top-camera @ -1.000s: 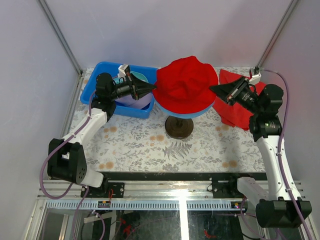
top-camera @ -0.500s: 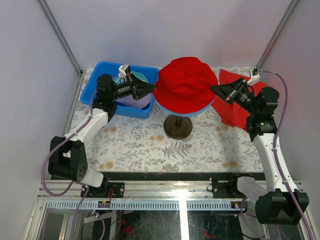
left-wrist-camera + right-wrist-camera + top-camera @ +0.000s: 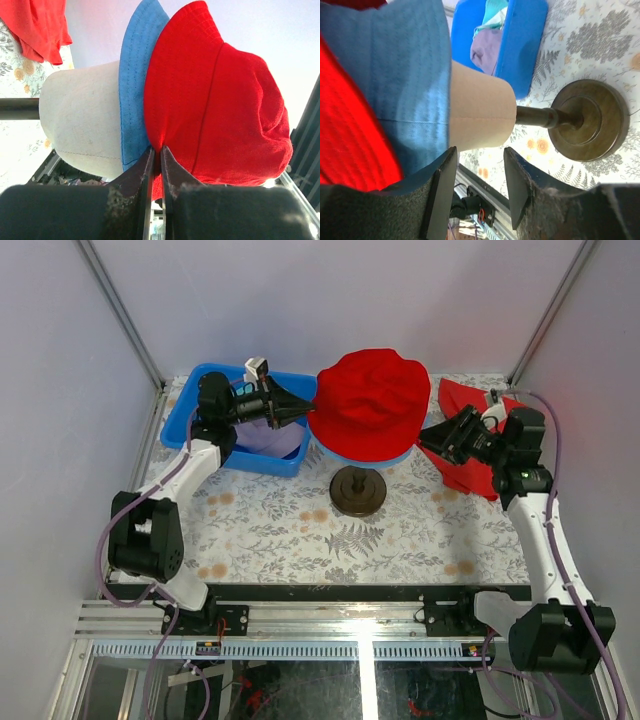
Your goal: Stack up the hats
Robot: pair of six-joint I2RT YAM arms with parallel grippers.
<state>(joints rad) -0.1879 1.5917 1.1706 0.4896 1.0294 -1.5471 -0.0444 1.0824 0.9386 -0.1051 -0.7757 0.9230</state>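
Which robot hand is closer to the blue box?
Left. The left gripper is at the right end of the blue box; the right gripper is far off, beyond the red hat.

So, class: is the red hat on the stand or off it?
On: the red hat sits over the blue hat, on the beige head.

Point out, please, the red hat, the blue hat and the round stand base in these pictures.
red hat [image 3: 370,405], top external view, on the middle of its crown.
blue hat [image 3: 132,90], left wrist view, on its brim.
stand base [image 3: 595,122], right wrist view, on its round top face.
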